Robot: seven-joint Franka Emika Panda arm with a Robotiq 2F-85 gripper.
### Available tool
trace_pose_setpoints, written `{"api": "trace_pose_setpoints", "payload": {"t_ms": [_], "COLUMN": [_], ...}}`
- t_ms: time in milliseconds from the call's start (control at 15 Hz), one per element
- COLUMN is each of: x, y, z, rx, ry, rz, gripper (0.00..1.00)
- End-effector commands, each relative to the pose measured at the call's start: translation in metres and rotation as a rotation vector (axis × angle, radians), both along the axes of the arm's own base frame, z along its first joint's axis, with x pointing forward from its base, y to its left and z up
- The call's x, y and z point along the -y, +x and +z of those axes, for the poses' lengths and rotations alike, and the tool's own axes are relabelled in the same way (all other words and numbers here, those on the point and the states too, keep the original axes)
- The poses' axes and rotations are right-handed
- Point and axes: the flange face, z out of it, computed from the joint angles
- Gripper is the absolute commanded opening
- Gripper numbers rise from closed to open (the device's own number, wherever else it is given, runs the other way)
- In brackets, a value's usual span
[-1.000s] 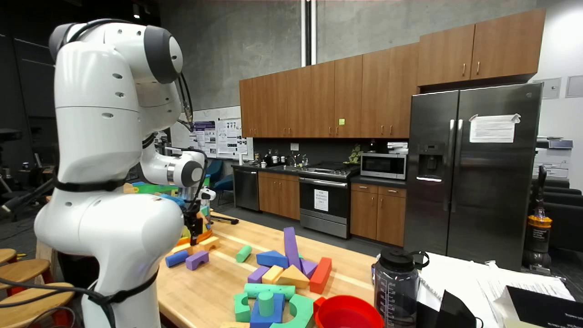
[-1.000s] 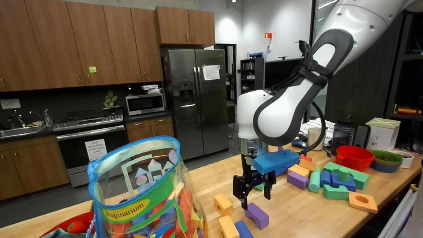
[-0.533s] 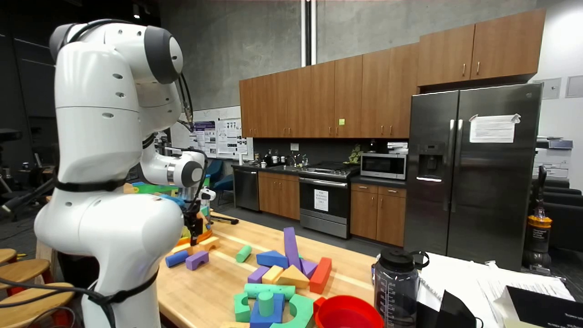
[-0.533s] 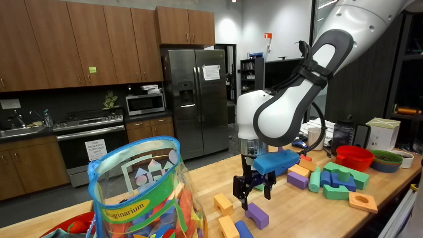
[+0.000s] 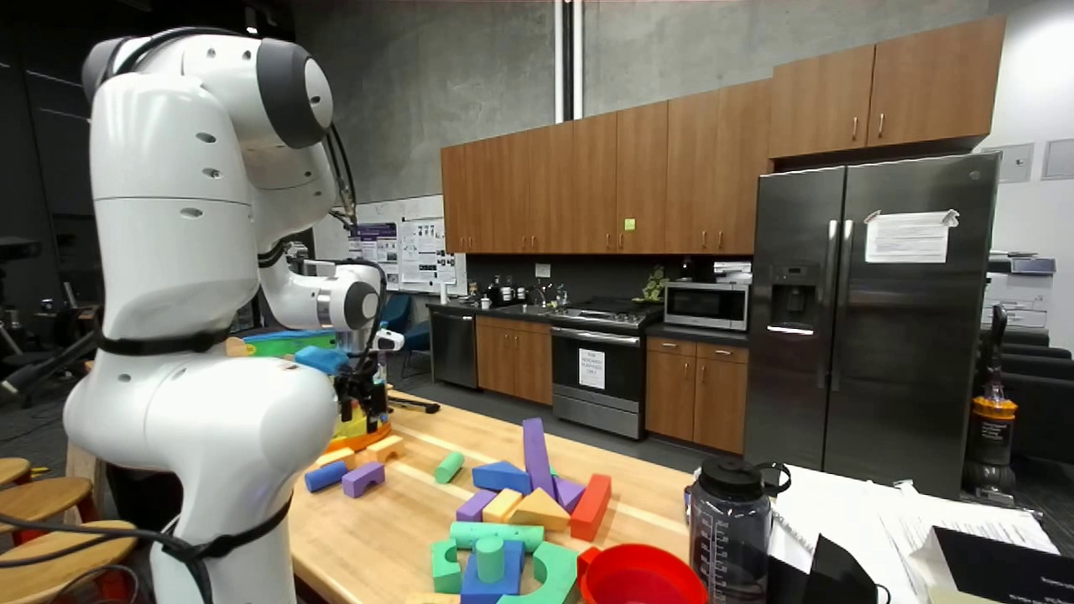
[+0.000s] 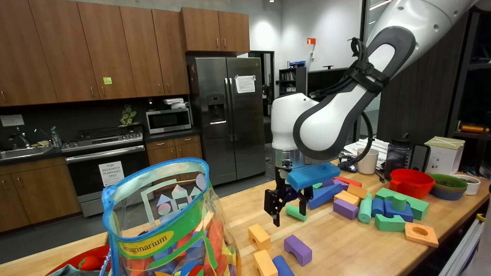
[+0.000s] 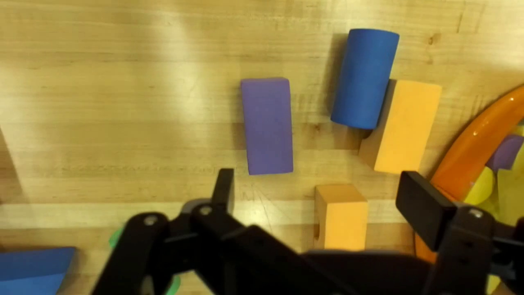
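Observation:
My gripper (image 6: 289, 216) is open and empty above the table; it also shows in the wrist view (image 7: 317, 182). Its jaws stand wide apart. Between the fingers, below them in the wrist view, lies an orange arch block (image 7: 344, 221), also seen in an exterior view (image 6: 259, 236). A purple arch block (image 7: 268, 127) lies just ahead of the left finger; it shows in both exterior views (image 5: 363, 478) (image 6: 298, 250). A blue cylinder (image 7: 365, 78) touches or nearly touches another orange block (image 7: 409, 127). A green cylinder (image 6: 296, 212) lies behind the gripper in an exterior view.
A clear bag of blocks with a blue rim (image 6: 155, 172) stands beside the loose blocks; its orange base (image 7: 470, 151) shows at the wrist view's right. More blocks lie around a blue triangle block (image 5: 501, 476). A red cup (image 5: 642, 579) and a dark bottle (image 5: 730, 528) stand beyond.
My gripper has risen from near the purple block and shifted slightly away from it, still open. The green cylinder behind it now shows more. The blocks have not moved.

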Motion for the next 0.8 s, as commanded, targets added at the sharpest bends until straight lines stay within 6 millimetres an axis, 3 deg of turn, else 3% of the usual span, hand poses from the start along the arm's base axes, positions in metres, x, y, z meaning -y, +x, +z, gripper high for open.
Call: {"api": "trace_pose_setpoints", "payload": {"t_ms": [0, 400, 600, 733], "x": [0.019, 0.066, 0.089, 0.117], "y": [0.01, 0.032, 0.038, 0.045], "z": [0.02, 0.034, 0.051, 0.068], "rx": [0.018, 0.017, 0.032, 0.039], "ry": [-0.014, -0.016, -0.022, -0.025], "rz": [-0.064, -0.178, -0.202, -0.206], "gripper": [1.0, 1.0, 1.0, 1.0]}}
